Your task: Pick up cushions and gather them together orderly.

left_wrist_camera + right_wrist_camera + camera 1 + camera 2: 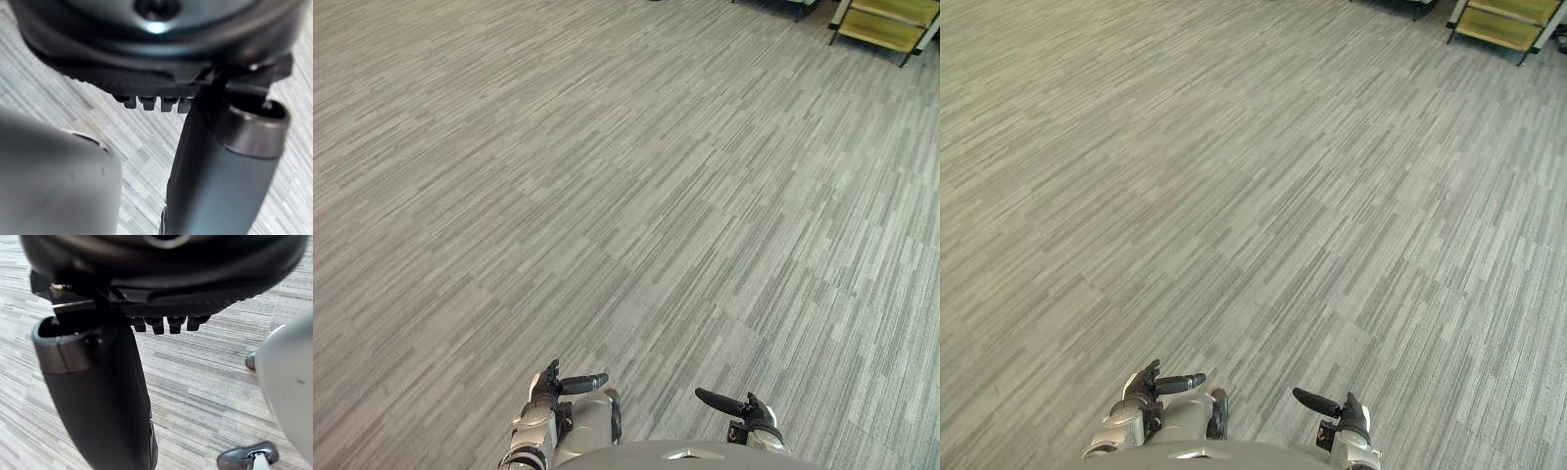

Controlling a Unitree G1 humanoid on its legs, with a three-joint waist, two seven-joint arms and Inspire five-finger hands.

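Note:
My left hand (551, 388) hangs low at the bottom of the eye views, its thumb pointing inward. My right hand (751, 413) hangs low beside it, thumb pointing inward too. Both are open and hold nothing. In the left wrist view the thumb (215, 166) stands out past a row of relaxed fingers (152, 102), with striped grey carpet beyond. The right wrist view shows the same: a thumb (102, 396), straight fingers (167, 323) and carpet under them.
Grey striped carpet (626, 196) stretches ahead in every direction. A low rack with yellow shelves (886, 24) stands at the far right corner.

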